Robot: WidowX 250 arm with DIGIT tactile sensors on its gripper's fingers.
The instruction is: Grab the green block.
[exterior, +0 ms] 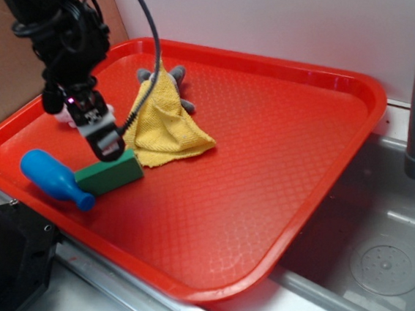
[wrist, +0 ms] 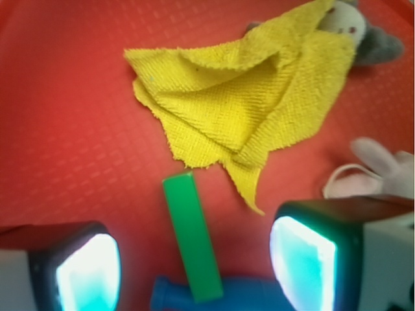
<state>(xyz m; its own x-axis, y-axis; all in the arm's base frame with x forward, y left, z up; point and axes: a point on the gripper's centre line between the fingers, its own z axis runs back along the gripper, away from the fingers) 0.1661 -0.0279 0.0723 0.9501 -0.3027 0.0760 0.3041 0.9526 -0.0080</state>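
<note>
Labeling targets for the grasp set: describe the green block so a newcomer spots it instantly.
Start at the red tray, near its front-left edge, just below the yellow cloth. The green block lies flat there, under the open gripper. Unlike the rounded blue bottle toy touching it, it is a straight-edged green slab.

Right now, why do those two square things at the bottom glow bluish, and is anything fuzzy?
Wrist view: the gripper fingertips sit very close to the lens, so they blur and glare cyan-white; the green block between them looks fairly sharp. Exterior view: even light, with soft sheen on the red tray.
</note>
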